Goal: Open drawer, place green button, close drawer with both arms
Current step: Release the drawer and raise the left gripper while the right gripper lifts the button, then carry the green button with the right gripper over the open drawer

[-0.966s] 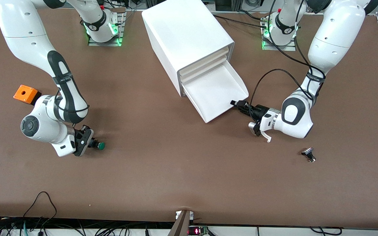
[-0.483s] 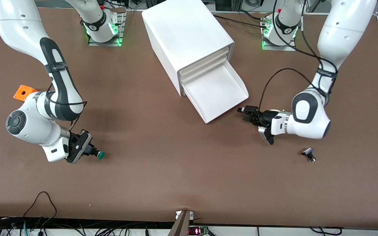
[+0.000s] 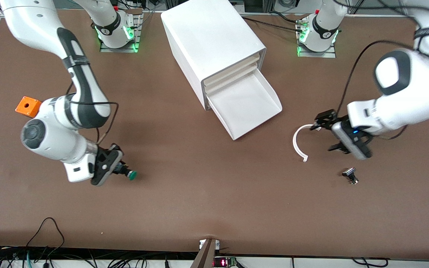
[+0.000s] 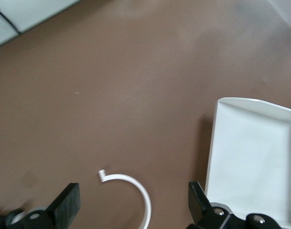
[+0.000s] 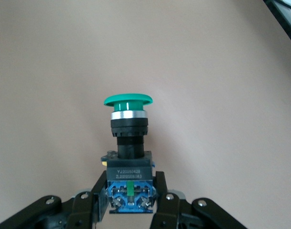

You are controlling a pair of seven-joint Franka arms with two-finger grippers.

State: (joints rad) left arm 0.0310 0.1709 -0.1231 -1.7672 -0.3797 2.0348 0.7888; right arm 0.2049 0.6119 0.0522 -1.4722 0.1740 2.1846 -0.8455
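Green-capped button [image 5: 128, 143] sits clamped between the right gripper [image 3: 116, 168] fingers, above bare bench [image 3: 214, 201]. The drawer [image 3: 245, 106] already stands open, empty. Left gripper [image 3: 335, 132] fingers are spread, holding nothing. Placing and closing remain.

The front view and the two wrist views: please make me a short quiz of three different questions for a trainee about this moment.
1. True or false: the drawer of the cabinet is pulled out and has nothing inside.
2. What does the right gripper hold? A) the orange cube B) the button C) the white curved strip
3. Fill in: the left gripper is ____ and hovers above the table beside the white curved strip.

Key:
1. True; the tray shows only its bare white floor.
2. B; the fingers clamp its blue-and-black body, green cap pointing away.
3. open
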